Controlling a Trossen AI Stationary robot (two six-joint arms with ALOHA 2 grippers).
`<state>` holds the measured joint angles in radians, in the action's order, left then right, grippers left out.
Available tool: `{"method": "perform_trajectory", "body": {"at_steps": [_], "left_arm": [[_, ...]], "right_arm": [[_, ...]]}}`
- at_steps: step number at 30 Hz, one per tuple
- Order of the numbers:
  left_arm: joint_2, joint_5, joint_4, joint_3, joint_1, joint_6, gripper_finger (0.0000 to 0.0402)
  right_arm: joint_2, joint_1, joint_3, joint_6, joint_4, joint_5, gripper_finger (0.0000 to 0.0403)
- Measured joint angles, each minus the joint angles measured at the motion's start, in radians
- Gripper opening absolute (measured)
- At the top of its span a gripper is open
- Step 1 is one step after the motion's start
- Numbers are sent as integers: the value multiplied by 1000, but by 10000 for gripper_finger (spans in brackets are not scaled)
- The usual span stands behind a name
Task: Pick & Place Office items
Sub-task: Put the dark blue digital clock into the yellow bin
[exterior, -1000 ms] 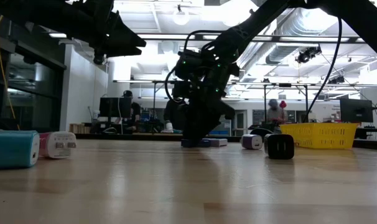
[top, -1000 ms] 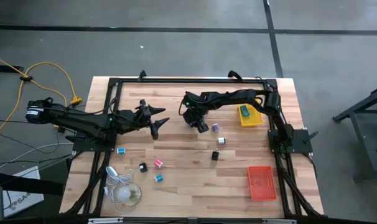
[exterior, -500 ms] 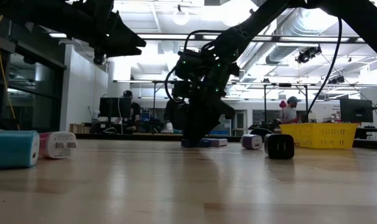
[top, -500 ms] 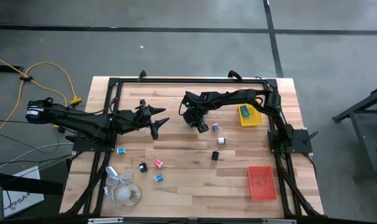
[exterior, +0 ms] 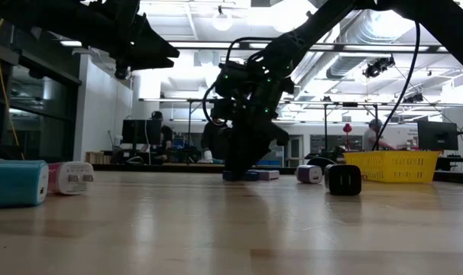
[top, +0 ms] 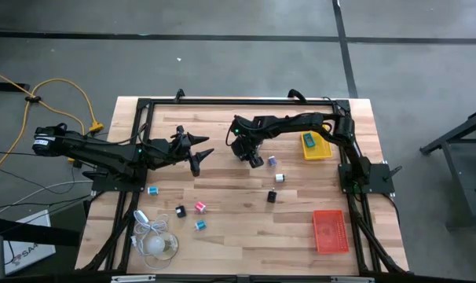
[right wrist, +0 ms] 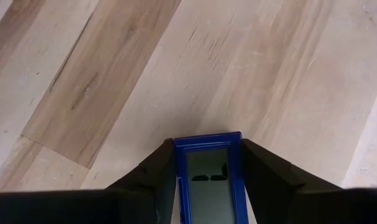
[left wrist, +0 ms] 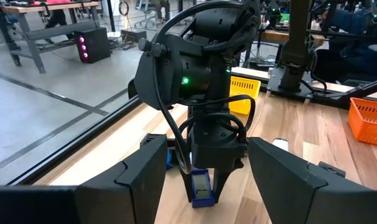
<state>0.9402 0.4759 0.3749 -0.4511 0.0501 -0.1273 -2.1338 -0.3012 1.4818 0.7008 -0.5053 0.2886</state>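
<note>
Tabletop (top: 238,212): purple piece (top: 271,161) beside right pincer (right wrist: 207,163).

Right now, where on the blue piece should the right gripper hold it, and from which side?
Across its two long sides, coming straight down from above: the blue piece lies flat on the wooden table, and the right gripper already has a finger against each side.

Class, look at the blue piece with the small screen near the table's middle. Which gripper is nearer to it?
Right. The right gripper is shut on the blue piece, a finger on each side. The left gripper hovers open off to its side, apart from it.
</note>
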Motion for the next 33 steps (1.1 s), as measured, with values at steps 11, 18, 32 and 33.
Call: {"method": "perform_trajectory", "body": {"at_steps": [11, 18, 32, 33], "left_arm": [[0, 0, 0, 0, 0, 0, 218], [0, 0, 0, 0, 0, 0, 218], [0, 0, 1, 0, 0, 0, 218], [0, 0, 1, 0, 0, 0, 218]], "right_arm": [[0, 0, 0, 2, 0, -1, 146], [23, 13, -1, 6, 0, -26, 146], [97, 33, 0, -38, 18, -49, 146], [106, 33, 0, -41, 28, -56, 146]]}}
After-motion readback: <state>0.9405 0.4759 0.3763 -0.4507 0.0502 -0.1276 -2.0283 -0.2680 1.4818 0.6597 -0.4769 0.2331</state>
